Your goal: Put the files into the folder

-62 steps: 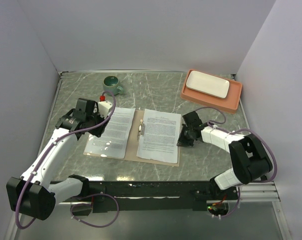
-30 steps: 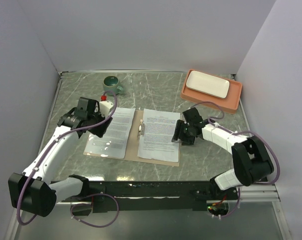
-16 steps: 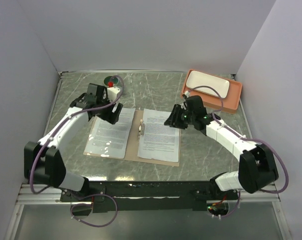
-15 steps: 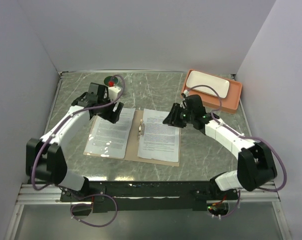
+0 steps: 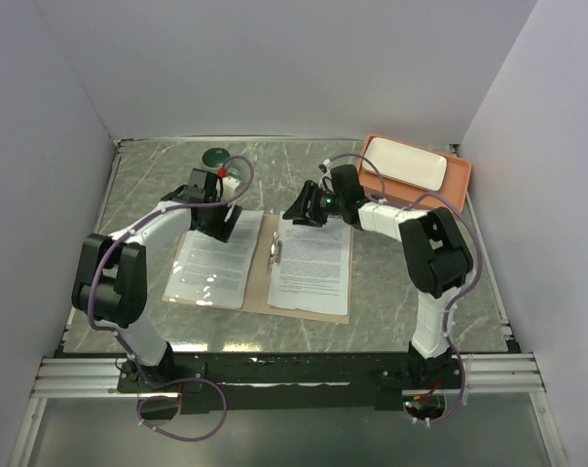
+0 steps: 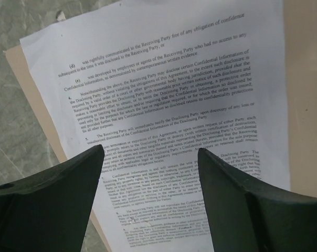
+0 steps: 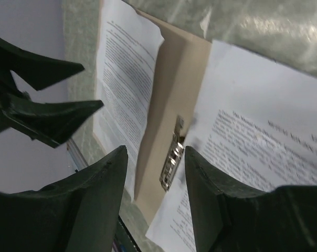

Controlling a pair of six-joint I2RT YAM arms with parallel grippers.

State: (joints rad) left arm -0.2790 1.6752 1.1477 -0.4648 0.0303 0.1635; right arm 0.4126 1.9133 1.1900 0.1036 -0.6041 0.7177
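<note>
Tan folder (image 5: 262,284) lies open on worktop (image 5: 401,282); files (image 5: 313,261) rest on both halves; left claw spread wide, right claw part open, both empty.

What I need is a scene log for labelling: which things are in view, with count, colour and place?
files: 2, white with black text, one on each half of the folder
folder: 1, tan, open flat, mid table
clip: 1, metal, folder's centre
cup: 1, dark green, far left
tray: 1, orange, far right corner
plate: 1, white, in the tray
table: 1, grey-green marbled
left gripper: 1, dark, open over the left sheet
right gripper: 1, dark, part open above the clip
</note>
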